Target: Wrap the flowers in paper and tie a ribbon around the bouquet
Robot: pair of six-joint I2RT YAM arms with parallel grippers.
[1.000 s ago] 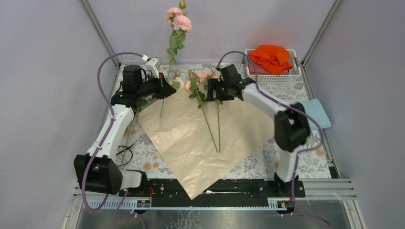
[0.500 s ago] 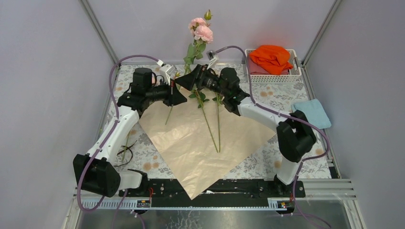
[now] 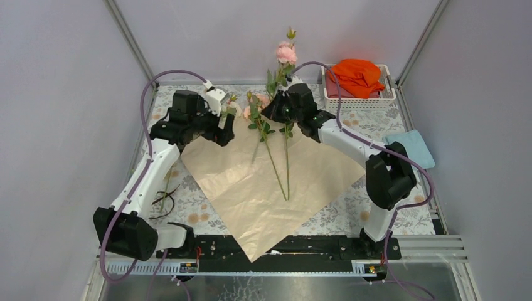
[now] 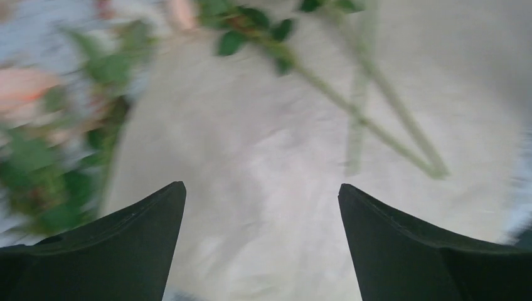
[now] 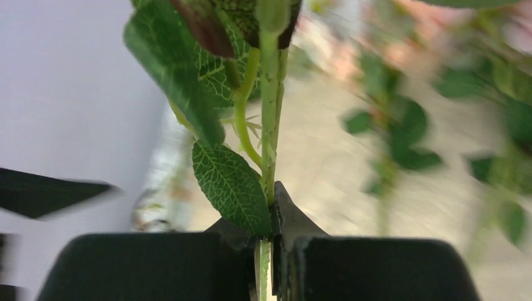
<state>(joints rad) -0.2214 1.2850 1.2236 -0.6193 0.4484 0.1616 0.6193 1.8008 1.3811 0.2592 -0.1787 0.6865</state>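
Peach-tan paper [image 3: 263, 194] is lying as a diamond on the floral table covering [image 3: 201, 210] in the top view. Two rose stems [image 3: 276, 169] are resting across its upper half, their blooms pointing toward the far corner. The right gripper [image 3: 276, 111] is holding a third rose [image 3: 286, 54] nearly upright above that corner. The left gripper [image 3: 224, 125] is hovering at the paper's left edge, carrying nothing. A thin dark ribbon [image 3: 162, 202] appears to be lying untouched beside the left arm.

From the left wrist, the left gripper [image 4: 261, 185] is standing wide apart over bare paper [image 4: 251, 157], with blurred crossed stems lying ahead.

From the right wrist, the right gripper [image 5: 270, 216] is pinching narrowly on the third rose's green stem [image 5: 270, 125], just beneath a leaf [image 5: 231, 188].

Judging by this, the flowers are being gathered onto the paper and no wrapping is happening yet. The next move is likely calling for this rose to be laid beside the other two, with the stems lined up.
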